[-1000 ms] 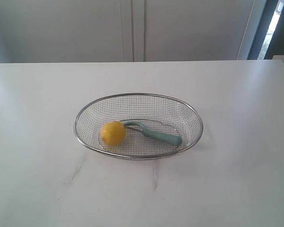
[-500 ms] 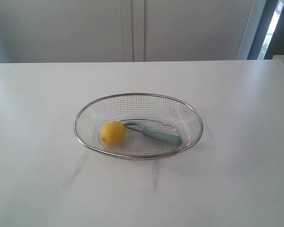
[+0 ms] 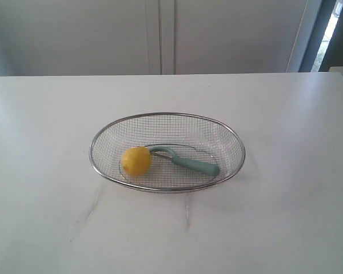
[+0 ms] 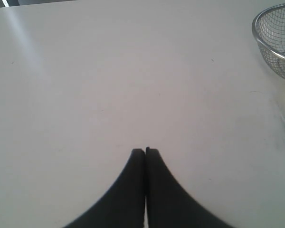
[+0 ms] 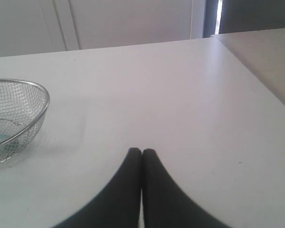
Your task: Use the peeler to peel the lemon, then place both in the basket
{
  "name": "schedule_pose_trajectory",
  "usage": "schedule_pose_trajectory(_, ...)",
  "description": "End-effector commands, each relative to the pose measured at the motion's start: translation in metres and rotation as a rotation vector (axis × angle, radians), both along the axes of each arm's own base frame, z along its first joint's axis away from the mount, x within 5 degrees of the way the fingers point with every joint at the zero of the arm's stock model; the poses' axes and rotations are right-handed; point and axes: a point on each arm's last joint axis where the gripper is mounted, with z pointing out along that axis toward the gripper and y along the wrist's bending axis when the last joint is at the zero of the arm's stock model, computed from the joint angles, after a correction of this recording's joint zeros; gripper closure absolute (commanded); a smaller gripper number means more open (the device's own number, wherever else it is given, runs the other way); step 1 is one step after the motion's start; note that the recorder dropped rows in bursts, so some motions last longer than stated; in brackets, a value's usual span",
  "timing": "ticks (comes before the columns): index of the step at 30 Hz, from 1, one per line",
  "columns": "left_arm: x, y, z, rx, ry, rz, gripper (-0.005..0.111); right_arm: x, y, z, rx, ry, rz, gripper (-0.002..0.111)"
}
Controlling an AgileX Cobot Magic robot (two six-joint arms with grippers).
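The silver wire-mesh basket [image 3: 238,149] sits in the middle of the white table. Inside it the yellow lemon [image 3: 136,161] lies at the left end. The teal-handled peeler [image 3: 193,164] lies beside it, its loop head touching the lemon. Neither arm shows in the exterior view. In the left wrist view my left gripper [image 4: 145,151] is shut with nothing in it, well away from the basket rim [image 4: 263,43]. My right gripper [image 5: 142,151] is likewise shut and empty over bare table, with the basket [image 5: 37,116] off to one side and a bit of teal showing through the mesh.
The white tabletop [image 3: 286,217] carries faint grey smudges in front of the basket. Pale cabinet doors [image 3: 160,34] stand behind the table's far edge. A second beige surface [image 5: 266,57] adjoins the table beyond my right gripper.
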Motion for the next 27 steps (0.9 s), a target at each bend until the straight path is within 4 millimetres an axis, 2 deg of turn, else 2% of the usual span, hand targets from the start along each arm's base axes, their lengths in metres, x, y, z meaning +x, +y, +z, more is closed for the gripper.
schedule_pose_trajectory(1, -0.0003, -0.0002, -0.0011, -0.011, 0.001, 0.003, 0.107, -0.0001, 0.0006, 0.0002, 0.009, -0.012, 0.008, 0.108)
schedule_pose_trajectory(8, -0.0003, -0.0002, -0.0011, -0.011, 0.001, 0.003, 0.107, -0.0002, 0.0033, 0.0002, 0.009, -0.012, 0.059, 0.108)
schedule_pose_trajectory(27, -0.0003, -0.0002, -0.0011, -0.011, 0.001, 0.003, 0.107, -0.0003, 0.0033, 0.0, 0.009, -0.01, 0.059, 0.108)
